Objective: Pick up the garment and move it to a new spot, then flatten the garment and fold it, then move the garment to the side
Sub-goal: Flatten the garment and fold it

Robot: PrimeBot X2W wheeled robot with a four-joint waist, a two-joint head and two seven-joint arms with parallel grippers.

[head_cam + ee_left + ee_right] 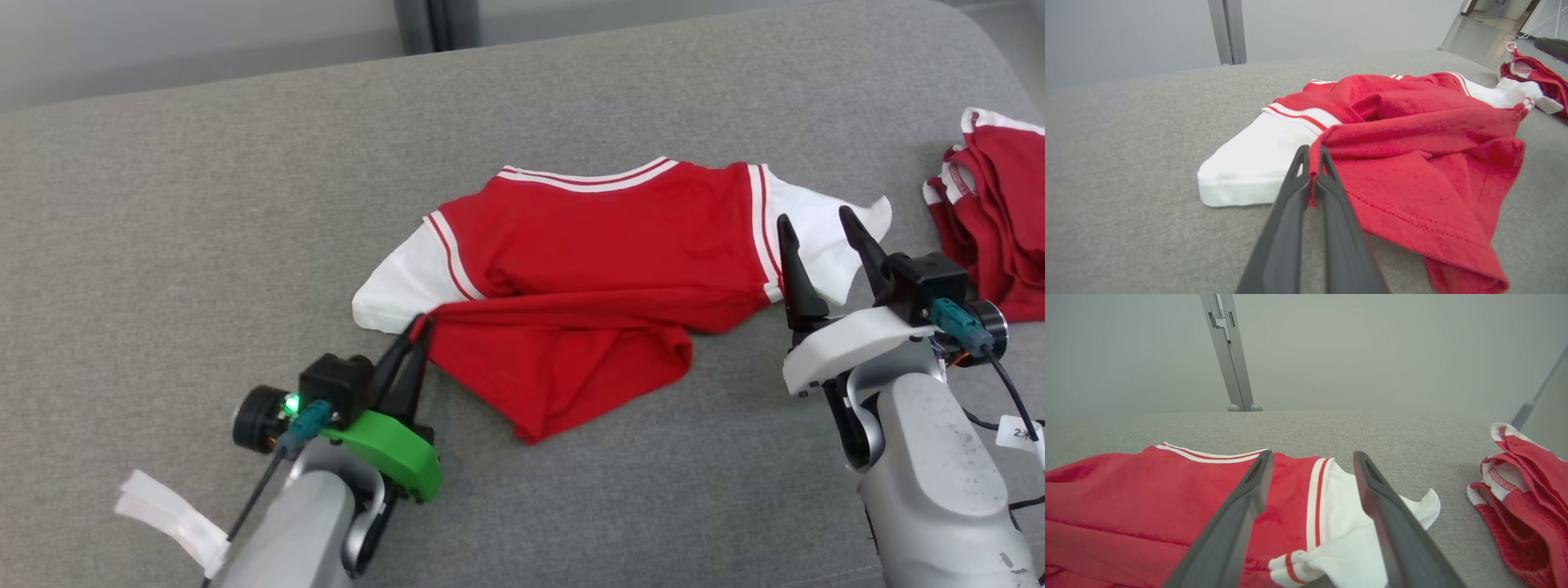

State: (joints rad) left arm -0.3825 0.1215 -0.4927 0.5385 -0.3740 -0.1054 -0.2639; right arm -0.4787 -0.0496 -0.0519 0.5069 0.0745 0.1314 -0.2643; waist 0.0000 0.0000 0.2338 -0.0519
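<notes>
Red garment (588, 253) with white sleeves lies mid-surface on the grey fabric pad (204, 204), striped collar edge away from the robot. The body is doubled over along the near side and the lower hem is bunched and creased, so it is not flat. Left gripper (418, 331) is clamped tight on a red edge at the garment's near-left corner, just beside the left-side sleeve (404, 282). The left wrist view shows the cloth pinched between both fingers. Right gripper (816, 219) is spread wide and holds nothing, its fingers poised above the right-side sleeve (824, 241); contact cannot be told. Judgement: whether the move to a new spot is done cannot be read from here. The flattening looks to be the step in hand, one corner gripped and the far side not yet taken. Folding and the shift to the side remain. A second red-and-white pile (992, 220) sits folded in layers at the pad's right edge, apart from the garment. Surface: grey woven upholstery, soft-looking, with a rounded far-right corner. Room: plain pale wall behind, one grey upright post (1229, 355), and a glimpse of glossy floor (1478, 36) beyond the pad.
</notes>
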